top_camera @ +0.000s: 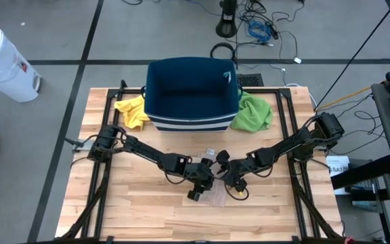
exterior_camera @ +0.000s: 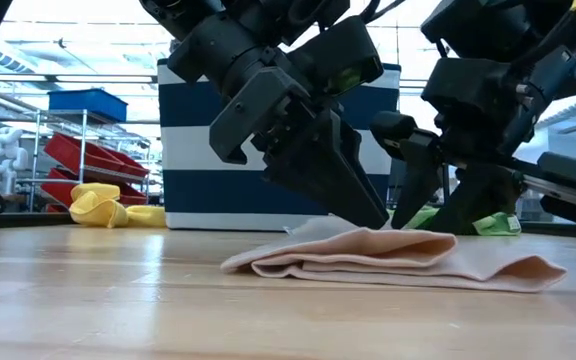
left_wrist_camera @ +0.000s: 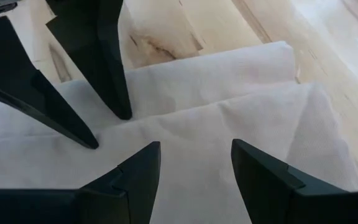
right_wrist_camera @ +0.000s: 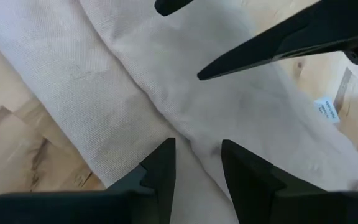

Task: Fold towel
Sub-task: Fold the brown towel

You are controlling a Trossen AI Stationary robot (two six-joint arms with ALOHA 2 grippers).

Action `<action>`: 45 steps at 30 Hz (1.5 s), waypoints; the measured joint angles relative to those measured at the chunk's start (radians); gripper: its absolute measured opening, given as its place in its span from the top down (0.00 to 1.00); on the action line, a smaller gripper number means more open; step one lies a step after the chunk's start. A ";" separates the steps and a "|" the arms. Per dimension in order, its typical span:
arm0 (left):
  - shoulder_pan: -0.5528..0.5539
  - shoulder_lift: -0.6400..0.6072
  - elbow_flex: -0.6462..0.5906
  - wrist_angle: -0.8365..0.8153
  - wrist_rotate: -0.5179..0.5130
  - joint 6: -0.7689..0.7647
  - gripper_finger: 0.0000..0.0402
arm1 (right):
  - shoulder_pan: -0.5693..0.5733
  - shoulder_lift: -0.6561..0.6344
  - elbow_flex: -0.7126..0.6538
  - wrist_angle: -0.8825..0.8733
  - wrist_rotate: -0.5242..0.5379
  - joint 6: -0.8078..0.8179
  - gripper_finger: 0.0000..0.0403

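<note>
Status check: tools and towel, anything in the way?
Left tool open, right tool open, both over towel. Towel folded flat, unheld. Nothing in the way.

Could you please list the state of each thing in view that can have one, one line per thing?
Beige towel: folded in layers, lying flat on the table.
Left tool: open, just above the towel.
Right tool: open, just above the towel.
Blue striped bin: upright, open at the top.
Yellow cloth: crumpled beside the bin.
Green cloth: crumpled beside the bin.
</note>
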 joint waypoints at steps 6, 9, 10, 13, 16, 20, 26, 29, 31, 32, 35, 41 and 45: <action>0.000 0.000 0.000 0.000 0.000 0.000 0.49 | 0.000 0.000 0.037 -0.058 0.000 0.018 0.70; 0.000 0.000 0.000 0.002 0.000 0.001 0.49 | 0.000 -0.001 0.050 -0.057 0.000 0.006 0.70; 0.000 0.000 0.000 0.002 0.000 0.001 0.49 | 0.000 -0.001 0.051 -0.057 0.000 -0.003 0.70; 0.000 0.000 0.000 0.001 0.000 0.000 0.49 | -0.008 0.001 0.051 -0.069 -0.001 -0.009 0.73; 0.000 0.000 0.000 0.001 0.000 0.000 0.49 | -0.016 0.006 0.051 -0.093 -0.001 -0.007 0.76; 0.000 0.000 0.000 0.002 0.000 0.000 0.49 | -0.016 0.027 0.051 -0.090 -0.003 -0.005 0.80; 0.000 0.000 0.000 0.001 0.000 -0.013 0.49 | -0.015 0.041 0.051 -0.062 -0.004 0.005 0.82; 0.000 0.000 0.000 0.001 0.000 -0.019 0.49 | -0.015 0.042 0.051 -0.052 -0.005 0.004 0.84; 0.000 0.000 0.000 0.001 0.000 -0.019 0.49 | -0.014 0.042 0.058 -0.057 -0.005 0.002 0.86; -0.002 0.000 0.000 0.001 0.000 -0.019 0.49 | -0.014 0.042 0.063 -0.058 -0.005 0.002 0.87; -0.004 0.000 0.000 0.000 0.000 -0.018 0.49 | -0.014 0.042 0.076 -0.061 -0.004 0.002 0.93; -0.005 0.000 0.000 0.001 -0.001 -0.022 0.49 | -0.015 0.042 0.098 -0.074 0.017 0.007 0.99; -0.015 0.000 0.000 -0.016 -0.036 -0.026 0.49 | -0.015 0.042 0.108 -0.085 0.037 0.015 1.00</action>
